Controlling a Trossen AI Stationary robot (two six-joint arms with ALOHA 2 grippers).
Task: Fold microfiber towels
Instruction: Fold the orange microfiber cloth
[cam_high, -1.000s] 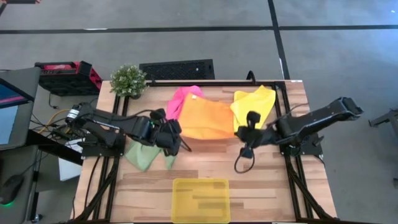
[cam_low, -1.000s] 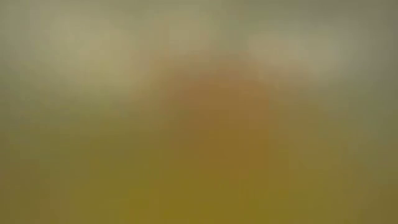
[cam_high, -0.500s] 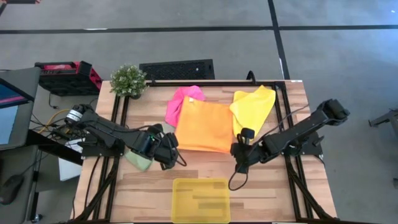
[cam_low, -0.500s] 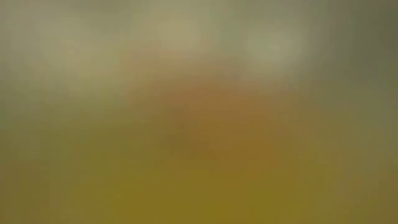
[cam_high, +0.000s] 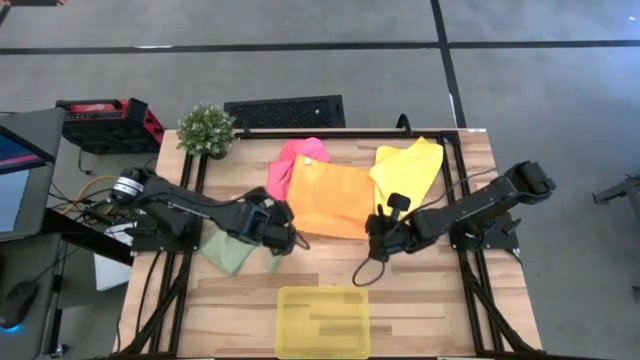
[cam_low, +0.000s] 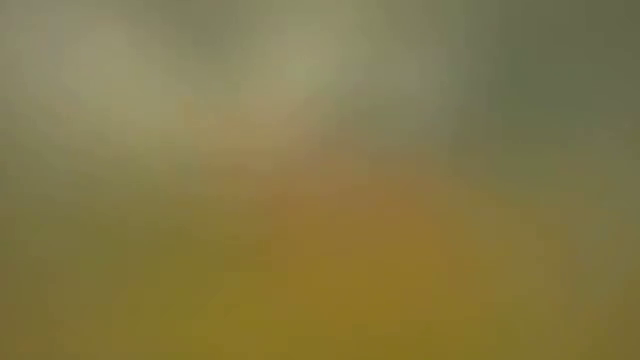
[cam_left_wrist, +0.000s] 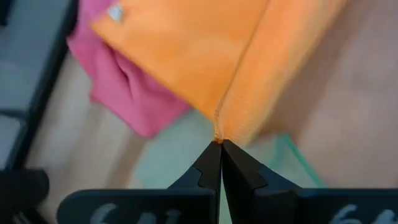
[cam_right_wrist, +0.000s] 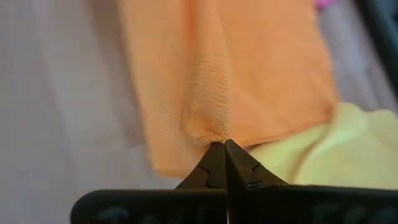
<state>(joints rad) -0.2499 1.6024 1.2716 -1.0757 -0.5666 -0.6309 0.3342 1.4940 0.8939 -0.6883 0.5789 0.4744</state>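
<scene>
The two grippers had pulled the orange towel (cam_high: 328, 196) around: a second before it was spread out smooth with its near edge held up between them, half a second before it was drawn out longer toward 6 o'clock, and now it was back a little toward 12 o'clock. The left gripper (cam_high: 283, 238) had its jaws pressed together, pinching the orange towel's corner at about 7 o'clock of the cloth, and its wrist view showed the edge caught in its tips (cam_left_wrist: 219, 149). The right gripper (cam_high: 374, 230) pinched the other near corner, at about 5 o'clock, jaws tight on the cloth (cam_right_wrist: 219, 149). This likely meant they were carrying the near edge up and over to make a fold. The pink towel (cam_high: 292, 160) peeked out at 11 o'clock of the orange one, the yellow towel (cam_high: 408, 165) lay at 2 o'clock, and the green towel (cam_high: 230, 255) sat under the left arm. A yellow tray (cam_high: 322, 322) waited at the table's 6 o'clock edge and a small plant (cam_high: 206, 128) stood at the 10 o'clock corner. Grey floor lay all around.
</scene>
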